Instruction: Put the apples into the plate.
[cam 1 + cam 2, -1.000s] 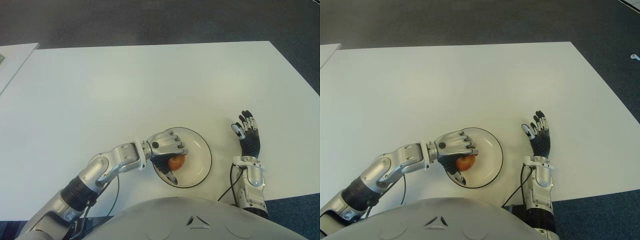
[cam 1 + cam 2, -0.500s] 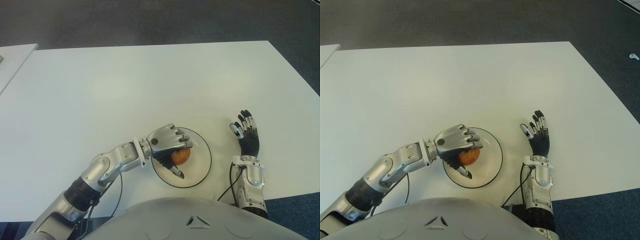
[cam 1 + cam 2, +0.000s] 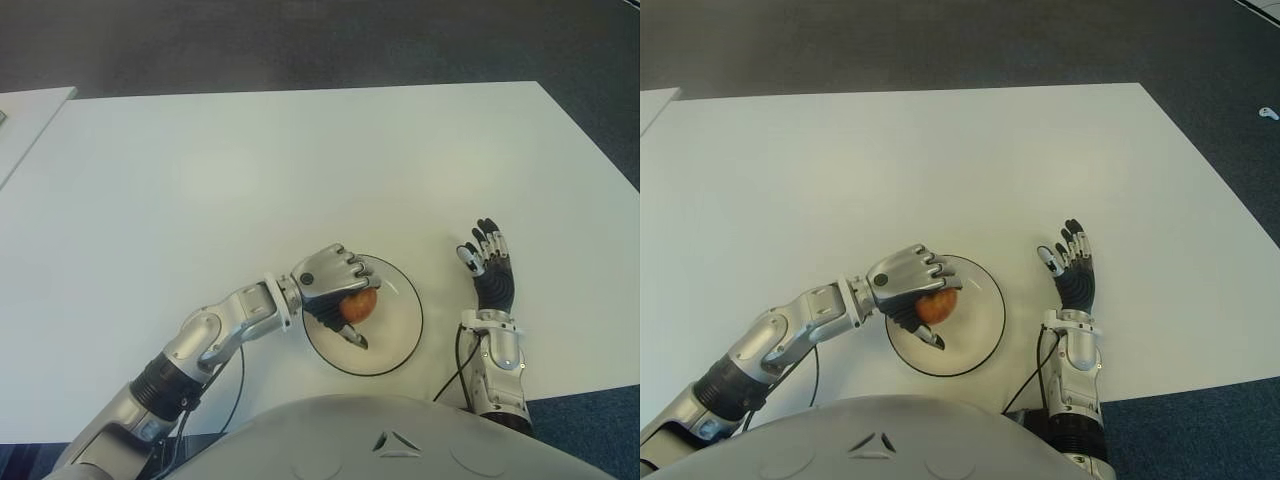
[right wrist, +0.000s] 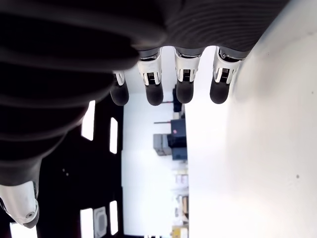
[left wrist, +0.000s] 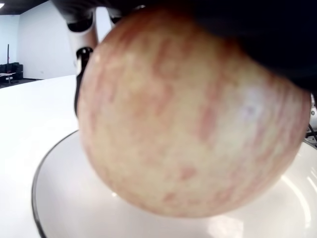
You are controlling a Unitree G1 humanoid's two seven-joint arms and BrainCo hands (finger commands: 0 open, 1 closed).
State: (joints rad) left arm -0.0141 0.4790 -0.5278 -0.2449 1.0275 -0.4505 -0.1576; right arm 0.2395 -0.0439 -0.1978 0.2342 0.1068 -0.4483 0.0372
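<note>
the left hand [image 3: 330,279] grips the apple [image 3: 358,305] directly above the plate [image 3: 400,330] (just clear of its floor); the right hand [image 3: 488,268], fingers spread and holding nothing, shows right of the plate.

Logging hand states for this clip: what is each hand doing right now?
Left hand: closed on the apple, over the plate.
Right hand: open, holding nothing, right of the plate.

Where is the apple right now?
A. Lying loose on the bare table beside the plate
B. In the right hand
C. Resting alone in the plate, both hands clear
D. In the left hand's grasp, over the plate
D: the left hand has its fingers curled around the apple above the plate; the right hand shows open beside the plate, holding nothing.
</note>
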